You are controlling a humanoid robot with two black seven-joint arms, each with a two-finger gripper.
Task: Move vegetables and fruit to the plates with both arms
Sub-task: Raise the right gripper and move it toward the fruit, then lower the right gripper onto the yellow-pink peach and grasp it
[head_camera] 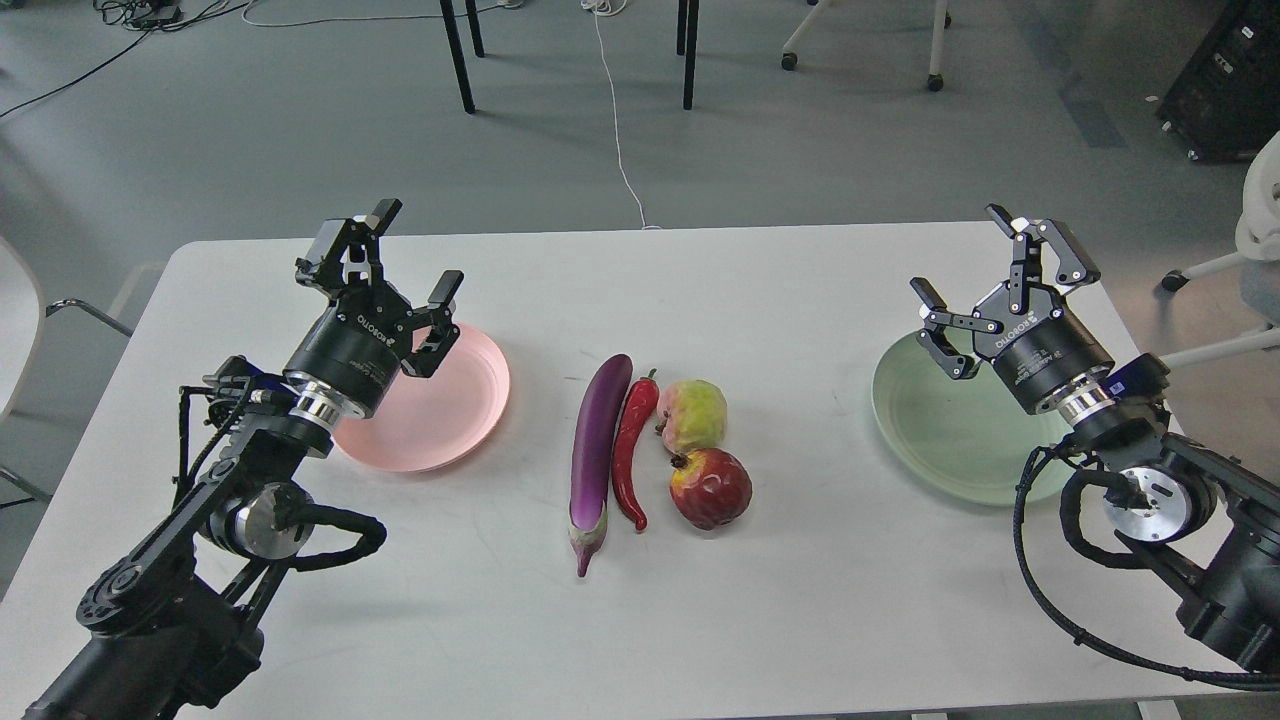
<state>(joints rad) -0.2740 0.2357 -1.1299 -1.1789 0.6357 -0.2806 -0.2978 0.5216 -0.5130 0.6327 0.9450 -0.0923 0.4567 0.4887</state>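
Note:
A purple eggplant (pixel 596 450) lies lengthwise at the middle of the white table (pixel 780 600). A red chili pepper (pixel 632 450) lies right beside it. A yellow-green fruit (pixel 694 415) sits to the right of the chili, and a dark-red fruit (pixel 711 488) sits just in front of it. A pink plate (pixel 440 410) is on the left and a mint green plate (pixel 950 430) on the right; both hold nothing. My left gripper (pixel 415 250) is open and empty above the pink plate's far left rim. My right gripper (pixel 965 255) is open and empty above the green plate's far rim.
Beyond the table's far edge, black chair legs (pixel 457 55) and a white cable (pixel 615 110) are on the grey floor. A dark cabinet (pixel 1225 85) stands at the far right. Bare tabletop lies in front of the produce and between it and each plate.

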